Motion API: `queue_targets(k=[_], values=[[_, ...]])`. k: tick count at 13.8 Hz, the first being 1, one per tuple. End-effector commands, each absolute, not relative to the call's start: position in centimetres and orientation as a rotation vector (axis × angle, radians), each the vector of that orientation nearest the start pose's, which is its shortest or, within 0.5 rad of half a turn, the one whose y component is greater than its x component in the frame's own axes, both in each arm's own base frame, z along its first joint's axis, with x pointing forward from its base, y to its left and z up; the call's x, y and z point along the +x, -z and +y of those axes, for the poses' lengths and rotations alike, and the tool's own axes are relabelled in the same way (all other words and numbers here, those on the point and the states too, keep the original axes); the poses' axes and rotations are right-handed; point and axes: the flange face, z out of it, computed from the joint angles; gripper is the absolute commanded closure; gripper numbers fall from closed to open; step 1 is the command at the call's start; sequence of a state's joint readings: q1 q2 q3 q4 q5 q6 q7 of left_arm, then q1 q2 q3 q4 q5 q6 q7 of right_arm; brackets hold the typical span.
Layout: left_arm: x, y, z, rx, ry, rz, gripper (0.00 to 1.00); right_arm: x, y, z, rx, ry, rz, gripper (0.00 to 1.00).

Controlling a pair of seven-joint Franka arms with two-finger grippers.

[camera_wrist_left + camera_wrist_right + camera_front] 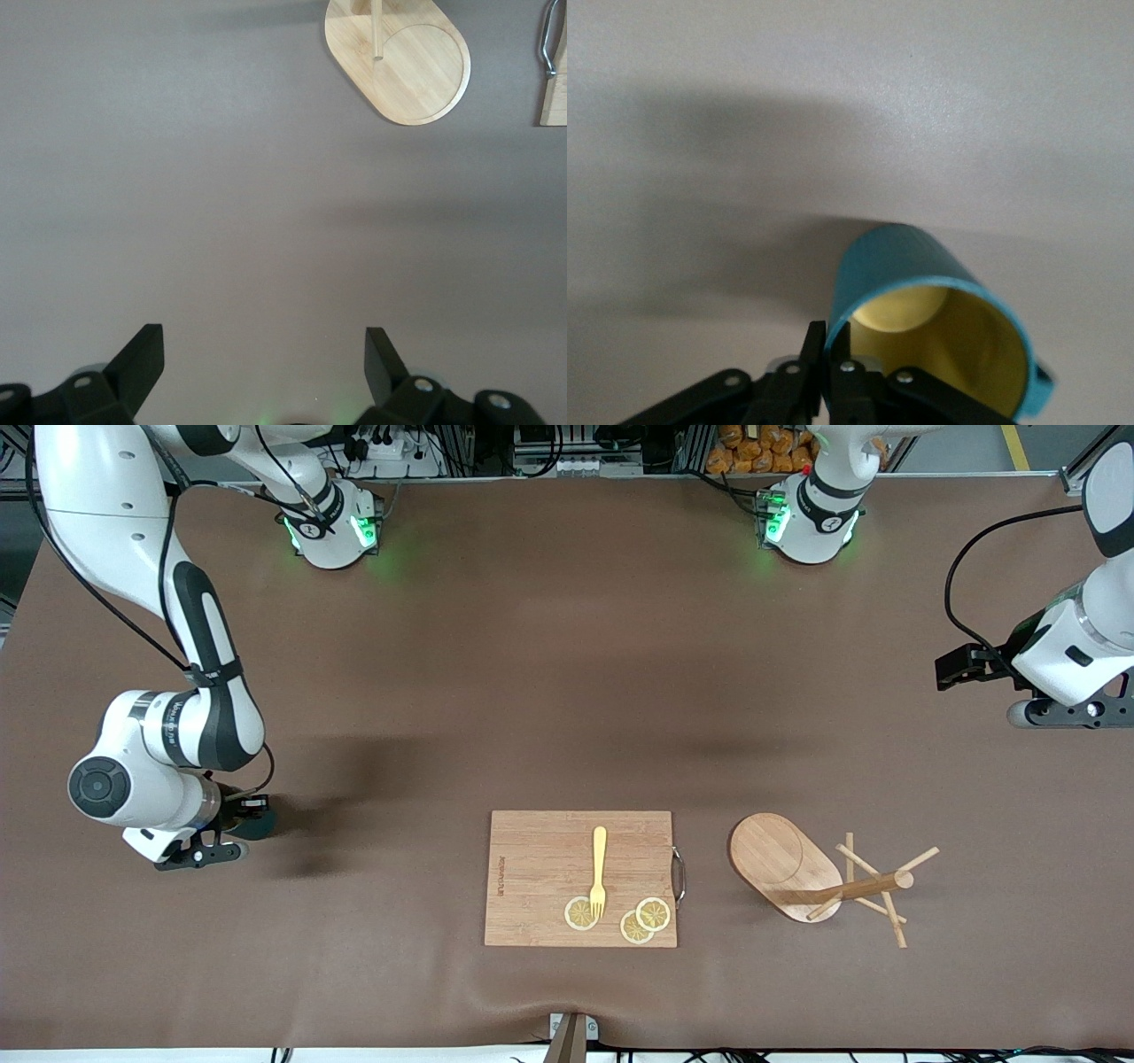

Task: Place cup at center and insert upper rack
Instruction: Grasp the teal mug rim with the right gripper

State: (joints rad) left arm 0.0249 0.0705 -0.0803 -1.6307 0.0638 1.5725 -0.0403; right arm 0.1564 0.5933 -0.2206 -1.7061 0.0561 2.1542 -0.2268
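Note:
The teal cup [908,266] with a yellow inside is at the right arm's end of the table. My right gripper [828,341] is shut on its wall at the rim, one finger outside and one inside. From the front the cup [254,821] is a dark shape half hidden under the right gripper [232,834]. The upper rack [784,864] stands upright on its base, its post pointing up. My left gripper [264,345] is open and empty over bare table; the rack's oval base [412,66] shows in its view. From the front the left gripper [1059,713] waits at the table's edge.
A rectangular wooden cutting board [532,886] lies near the front edge, beside the rack. On it are a yellow fork [599,868] and three lemon slices [654,913]. Its metal handle [679,875] faces the rack. Brown cloth covers the table.

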Motion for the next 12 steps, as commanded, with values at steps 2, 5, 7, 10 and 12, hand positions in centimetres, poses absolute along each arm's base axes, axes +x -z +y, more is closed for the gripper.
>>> queue_targets(k=[2, 5, 7, 10, 12], values=[[56.9, -56.1, -2.2, -3.068, -0.197, 0.008, 0.00, 66.1, -24.8, -2.0, -3.166, -0.215, -0.271, 1.00], [56.9, -56.1, -2.4, -3.070, -0.195, 0.013, 0.00, 67.2, -27.1, 0.7, -3.161, -0.136, -0.320, 1.00], [57.0, -56.1, -2.4, -3.069, -0.195, 0.013, 0.00, 67.9, -29.7, 3.3, -3.134, -0.062, -0.354, 1.00], [57.0, -56.1, -2.4, -3.069, -0.195, 0.013, 0.00, 67.7, -31.7, 8.3, -3.085, -0.004, -0.414, 1.00], [57.0, -56.1, -2.3, -3.069, -0.195, 0.011, 0.00, 67.2, -32.5, 12.0, -3.052, 0.008, -0.333, 1.00]])
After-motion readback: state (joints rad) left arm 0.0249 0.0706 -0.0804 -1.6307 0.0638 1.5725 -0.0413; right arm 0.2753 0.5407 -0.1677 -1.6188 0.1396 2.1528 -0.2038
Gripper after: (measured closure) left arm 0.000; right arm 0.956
